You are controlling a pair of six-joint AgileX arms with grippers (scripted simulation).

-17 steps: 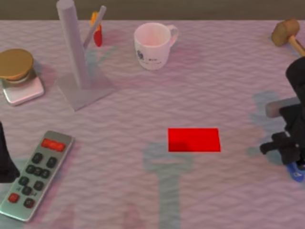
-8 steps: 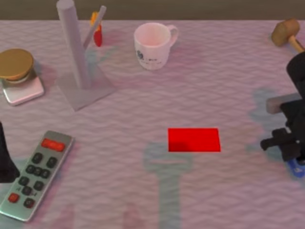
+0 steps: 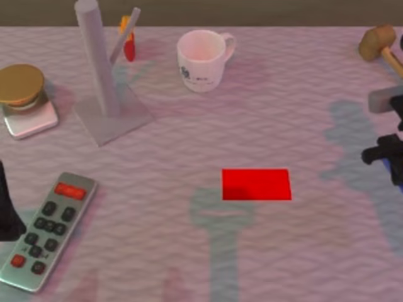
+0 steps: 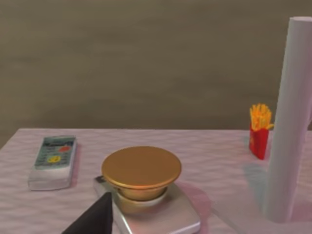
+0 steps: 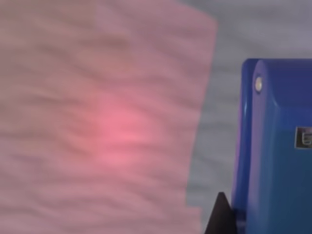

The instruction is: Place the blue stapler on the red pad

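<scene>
Right claw (image 3: 385, 157) sits at the right edge of the tabletop, roughly mid-depth, partly cut off by the top view. Blue stapler (image 5: 275, 146) fills the right side of the right wrist view, close against a dark fingertip (image 5: 220, 217); in the top view only a sliver of blue shows under the claw. Judgement: stapler is gripped and raised off the tabletop, fingers closed onto it, though the contact itself is not plainly visible. Red pad (image 3: 256, 184) lies flat near the middle of the tabletop, well apart from the claw, toward the left of it. To do the step well: carry the stapler across toward the pad keeping it level, centre it over the red rectangle, align its long axis with the pad's long side, lower until it rests, then release. Path between claw and pad looks free. White mug (image 3: 201, 60), grey stand (image 3: 101, 75) and hammer (image 3: 378, 44) line the far edge; remote (image 3: 47, 229) sits near the left edge. Left claw (image 3: 6, 207) is parked at the left edge.
</scene>
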